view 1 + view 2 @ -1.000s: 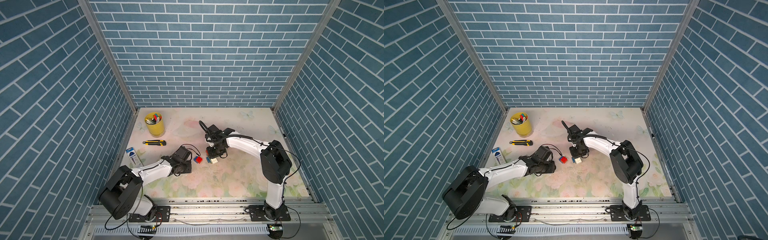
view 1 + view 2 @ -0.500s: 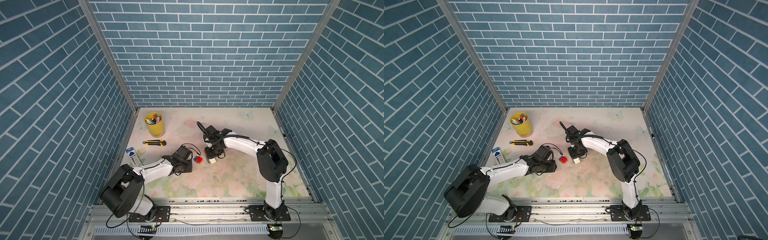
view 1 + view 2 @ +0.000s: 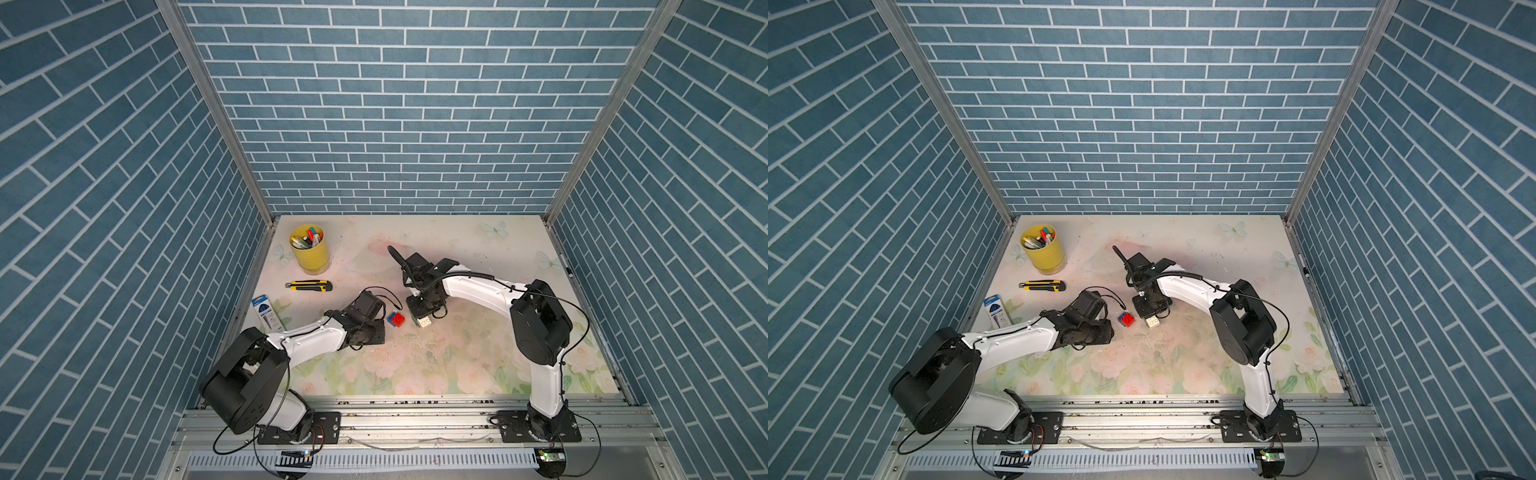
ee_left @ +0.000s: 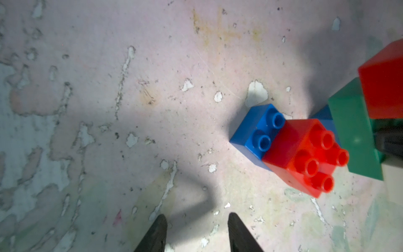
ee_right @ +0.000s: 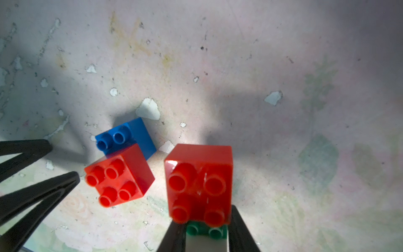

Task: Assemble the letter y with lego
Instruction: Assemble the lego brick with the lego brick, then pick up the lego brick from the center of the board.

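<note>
Lego letter Y, part-built: two sub-assemblies at mid-table, between the arms
Right gripper [image 5: 205, 218] clamped on red-green-white stack [image 5: 199, 185], red end foremost, white end deepest in the jaws; whether it touches the table [image 3: 457, 365] cannot be told. Just left of it, red brick [image 4: 305, 157] pressed onto blue brick [image 4: 257, 128], half overlapping, resting on the table. Left gripper [image 4: 197, 218] near this pair, jaws apart, nothing between them

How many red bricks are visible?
2. One red brick sits on a blue brick on the table; the other tops the stack in the right gripper. Others may be hidden.
</note>
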`<state>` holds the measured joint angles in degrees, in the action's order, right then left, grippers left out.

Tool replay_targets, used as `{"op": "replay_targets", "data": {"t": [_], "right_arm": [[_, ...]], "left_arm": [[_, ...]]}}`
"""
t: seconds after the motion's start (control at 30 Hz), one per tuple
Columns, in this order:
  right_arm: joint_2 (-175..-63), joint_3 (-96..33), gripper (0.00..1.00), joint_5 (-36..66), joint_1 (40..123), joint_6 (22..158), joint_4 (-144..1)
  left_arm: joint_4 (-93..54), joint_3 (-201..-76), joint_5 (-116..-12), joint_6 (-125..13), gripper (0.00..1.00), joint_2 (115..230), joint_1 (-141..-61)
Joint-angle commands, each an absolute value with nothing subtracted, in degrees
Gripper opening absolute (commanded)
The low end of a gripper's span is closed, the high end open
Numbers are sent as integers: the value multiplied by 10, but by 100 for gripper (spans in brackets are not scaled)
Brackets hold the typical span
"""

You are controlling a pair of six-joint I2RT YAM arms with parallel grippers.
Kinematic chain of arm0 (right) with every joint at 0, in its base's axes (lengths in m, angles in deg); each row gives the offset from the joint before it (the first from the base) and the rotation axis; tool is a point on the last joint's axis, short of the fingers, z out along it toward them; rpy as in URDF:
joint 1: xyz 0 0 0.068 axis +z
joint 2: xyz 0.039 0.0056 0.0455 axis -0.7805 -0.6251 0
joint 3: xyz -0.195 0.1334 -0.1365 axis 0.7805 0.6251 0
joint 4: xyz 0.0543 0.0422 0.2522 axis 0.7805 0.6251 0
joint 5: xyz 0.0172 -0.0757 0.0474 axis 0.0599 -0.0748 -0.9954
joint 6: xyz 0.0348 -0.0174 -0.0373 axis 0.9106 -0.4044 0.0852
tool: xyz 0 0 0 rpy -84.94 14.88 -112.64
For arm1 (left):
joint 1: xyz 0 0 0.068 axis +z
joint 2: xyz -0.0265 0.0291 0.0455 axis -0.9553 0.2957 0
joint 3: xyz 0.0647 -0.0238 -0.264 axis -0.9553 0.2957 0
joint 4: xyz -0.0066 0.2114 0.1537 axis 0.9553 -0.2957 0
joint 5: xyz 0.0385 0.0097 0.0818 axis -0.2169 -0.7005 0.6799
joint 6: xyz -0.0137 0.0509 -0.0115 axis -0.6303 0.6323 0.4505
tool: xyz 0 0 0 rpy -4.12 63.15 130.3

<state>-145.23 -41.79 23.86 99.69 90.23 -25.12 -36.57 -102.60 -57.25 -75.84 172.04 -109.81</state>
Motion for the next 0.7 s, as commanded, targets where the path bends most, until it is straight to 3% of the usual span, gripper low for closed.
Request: {"op": "replay_targets", "data": {"t": [0.0,0.33,0.67], "right_arm": [[-1493,-389,24,253,1005,904,-250],[-1448,-428,48,268,1005,908,-234],[-1473,-418,46,249,1005,903,-246]], "left_arm": [[-422,-1017,-571,-753,48,1733,-1096],[-442,-1038,-562,-745,48,1721,-1096],[-442,-1037,-561,-749,48,1713,-1095]]}}
